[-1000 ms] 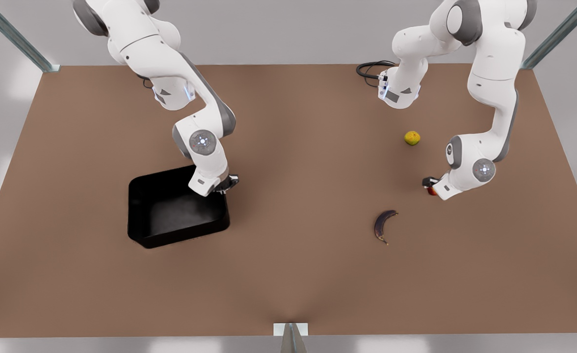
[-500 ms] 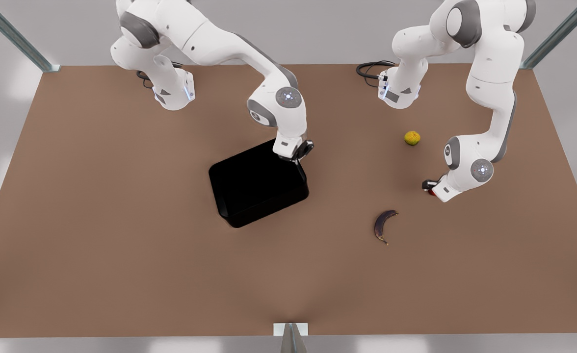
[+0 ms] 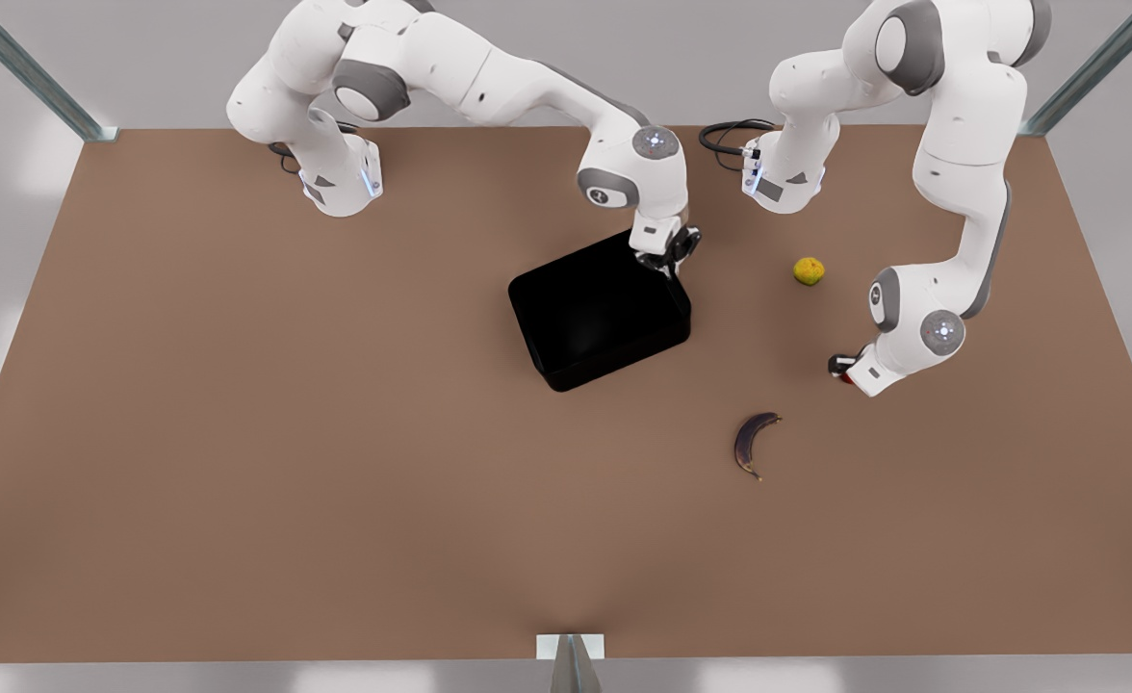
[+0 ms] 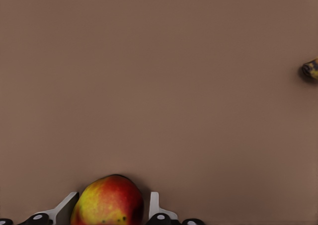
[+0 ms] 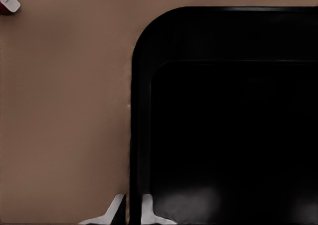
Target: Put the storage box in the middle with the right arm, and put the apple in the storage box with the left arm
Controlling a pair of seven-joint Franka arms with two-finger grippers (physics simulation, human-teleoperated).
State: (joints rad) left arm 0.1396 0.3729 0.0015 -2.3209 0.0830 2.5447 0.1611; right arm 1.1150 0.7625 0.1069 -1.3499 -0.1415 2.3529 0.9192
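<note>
The glossy black storage box [image 3: 600, 313] sits near the table's middle, slightly toward the front view's right. My right gripper [image 3: 674, 265] is shut on its rim at the far right corner. In the right wrist view the fingers pinch the wall of the storage box [image 5: 223, 135], with the right gripper [image 5: 133, 201] astride the rim. The red and yellow apple [image 4: 109, 202] sits between the fingers of my left gripper [image 4: 113, 197], which press on its sides. In the front view that left gripper [image 3: 845, 371] is low at the right, with a sliver of the apple [image 3: 847, 377] showing.
A yellow-green bumpy fruit [image 3: 809, 270] lies between the box and the left arm. A dark banana [image 3: 754, 443] lies nearer the front, and its tip [image 4: 310, 68] appears in the left wrist view. A black cable [image 3: 725, 135] coils at the back edge.
The right gripper has carried the storage box from the front view's left toward the middle and farther back. The left gripper has stayed at the apple, shifting only slightly.
</note>
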